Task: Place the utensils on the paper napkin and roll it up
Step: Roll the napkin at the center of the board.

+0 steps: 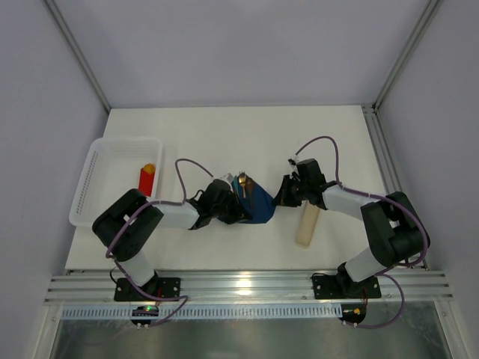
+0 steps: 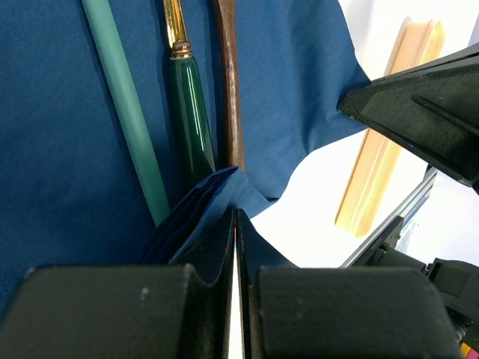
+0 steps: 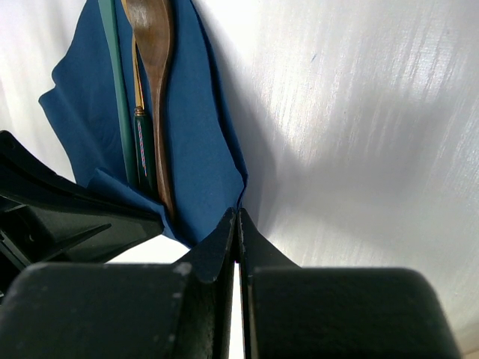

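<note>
Left pincer (image 2: pixel 236 215) pinched on the paper napkin (image 2: pixel 299 90), right pincer (image 3: pixel 238 215) closed at its edge; red block (image 1: pixel 147 181) inside basket (image 1: pixel 123 140).

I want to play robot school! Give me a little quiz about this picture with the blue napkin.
1. True or false: the utensils lie on the paper napkin.
2. What sits in the white basket? A) a red block B) a spoon C) a cup
3. Fill the gap: the left claw is pinched shut on a fold of the ____.

Key: 1 true; 2 A; 3 paper napkin.
</note>
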Robot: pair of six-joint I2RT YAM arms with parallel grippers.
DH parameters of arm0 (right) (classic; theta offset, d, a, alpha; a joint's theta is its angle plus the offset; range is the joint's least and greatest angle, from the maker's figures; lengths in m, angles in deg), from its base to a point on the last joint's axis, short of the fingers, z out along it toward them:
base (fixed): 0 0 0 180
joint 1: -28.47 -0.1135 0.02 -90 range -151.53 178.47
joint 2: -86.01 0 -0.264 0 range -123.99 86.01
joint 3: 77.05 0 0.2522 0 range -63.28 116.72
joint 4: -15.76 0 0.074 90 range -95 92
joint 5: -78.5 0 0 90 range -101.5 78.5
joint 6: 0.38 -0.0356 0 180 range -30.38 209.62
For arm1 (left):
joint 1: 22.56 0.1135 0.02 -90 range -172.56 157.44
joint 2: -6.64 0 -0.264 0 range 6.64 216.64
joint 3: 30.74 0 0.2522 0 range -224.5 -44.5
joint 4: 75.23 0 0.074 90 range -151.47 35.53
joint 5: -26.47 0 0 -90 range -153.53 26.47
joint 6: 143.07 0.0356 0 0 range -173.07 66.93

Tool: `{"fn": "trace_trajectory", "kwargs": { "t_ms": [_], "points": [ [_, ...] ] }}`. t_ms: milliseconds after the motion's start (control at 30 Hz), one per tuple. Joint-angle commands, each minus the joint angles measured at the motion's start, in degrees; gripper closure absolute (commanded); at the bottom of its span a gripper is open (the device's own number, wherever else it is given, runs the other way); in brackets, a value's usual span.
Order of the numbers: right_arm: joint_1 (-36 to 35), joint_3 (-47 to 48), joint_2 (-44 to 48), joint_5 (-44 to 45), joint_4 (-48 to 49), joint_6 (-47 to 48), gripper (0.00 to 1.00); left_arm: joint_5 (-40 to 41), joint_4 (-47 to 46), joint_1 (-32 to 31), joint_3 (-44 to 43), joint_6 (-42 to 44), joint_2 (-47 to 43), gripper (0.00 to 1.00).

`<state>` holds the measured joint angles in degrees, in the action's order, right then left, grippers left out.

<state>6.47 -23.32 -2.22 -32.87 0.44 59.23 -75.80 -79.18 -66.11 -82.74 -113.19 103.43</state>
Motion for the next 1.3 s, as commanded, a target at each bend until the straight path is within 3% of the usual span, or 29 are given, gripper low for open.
{"fn": "trace_trajectory", "kwargs": {
  "t_ms": [0,333,1267],
  "points": [
    [0.11,1.52,2.27,0.01,0.24,-0.19,0.96,-0.65,-3.29,-0.48,-1.66,-0.61,0.59,1.0],
    [0.11,1.43,1.92,-0.08,0.51,-0.37,0.96,1.11,-1.71,-1.53,-1.22,-0.44,-2.05,1.0],
    [0.03,1.26,1.74,-0.34,0.51,-0.28,0.96,3.48,1.98,-2.06,-5.09,1.23,1.64,1.0]
  ]
}}
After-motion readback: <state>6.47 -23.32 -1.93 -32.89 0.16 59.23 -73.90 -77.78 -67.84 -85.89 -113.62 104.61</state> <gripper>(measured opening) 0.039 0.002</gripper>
